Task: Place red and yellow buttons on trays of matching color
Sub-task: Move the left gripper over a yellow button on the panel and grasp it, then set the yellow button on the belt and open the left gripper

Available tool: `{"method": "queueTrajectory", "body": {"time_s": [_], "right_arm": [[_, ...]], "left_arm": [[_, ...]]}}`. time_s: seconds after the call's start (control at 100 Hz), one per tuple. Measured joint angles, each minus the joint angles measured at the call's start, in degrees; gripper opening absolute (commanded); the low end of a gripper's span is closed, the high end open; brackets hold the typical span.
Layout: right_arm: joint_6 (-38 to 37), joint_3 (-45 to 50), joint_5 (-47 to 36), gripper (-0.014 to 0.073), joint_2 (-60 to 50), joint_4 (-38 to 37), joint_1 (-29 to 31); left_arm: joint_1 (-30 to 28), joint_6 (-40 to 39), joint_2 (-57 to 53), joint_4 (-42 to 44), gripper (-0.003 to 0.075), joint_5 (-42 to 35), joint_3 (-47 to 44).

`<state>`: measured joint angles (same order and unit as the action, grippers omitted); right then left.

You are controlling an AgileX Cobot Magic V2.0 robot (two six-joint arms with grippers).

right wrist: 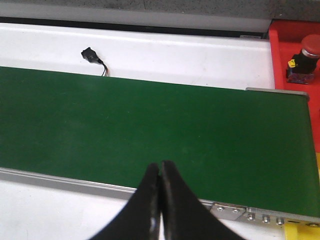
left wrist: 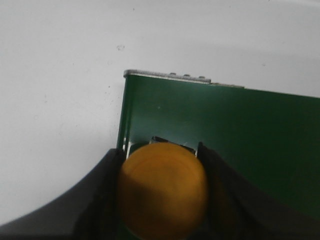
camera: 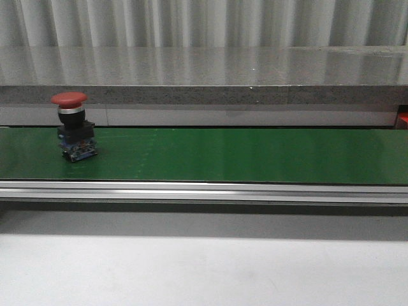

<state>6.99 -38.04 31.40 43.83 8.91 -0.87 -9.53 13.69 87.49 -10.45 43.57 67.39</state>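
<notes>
Yellow button [left wrist: 162,190] sits pinched between our left gripper [left wrist: 161,192] fingers, hovering over the green belt [left wrist: 225,135] end. We should keep that squeeze firm until the yellow tray, which we can partly see. Our right gripper [right wrist: 159,195] hangs pressed together, empty; a red button [camera: 74,125] stands on the belt.

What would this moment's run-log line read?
left hand: shut on yellow button | right hand: shut, empty | red button: on belt
</notes>
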Motion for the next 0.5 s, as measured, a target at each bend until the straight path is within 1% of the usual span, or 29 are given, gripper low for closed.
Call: {"method": "queueTrajectory", "body": {"time_s": [0.21,0.5], "right_arm": [[0.0,0.0,0.0,-0.0068,0.0,0.0,0.0],[0.0,0.0,0.0,-0.0068,0.0,0.0,0.0]], "left_arm": [[0.5,0.0,0.0,1.4,-0.002,-5.3,-5.3],[0.5,0.0,0.5,1.9,-0.0008,-6.6,-5.9]]}}
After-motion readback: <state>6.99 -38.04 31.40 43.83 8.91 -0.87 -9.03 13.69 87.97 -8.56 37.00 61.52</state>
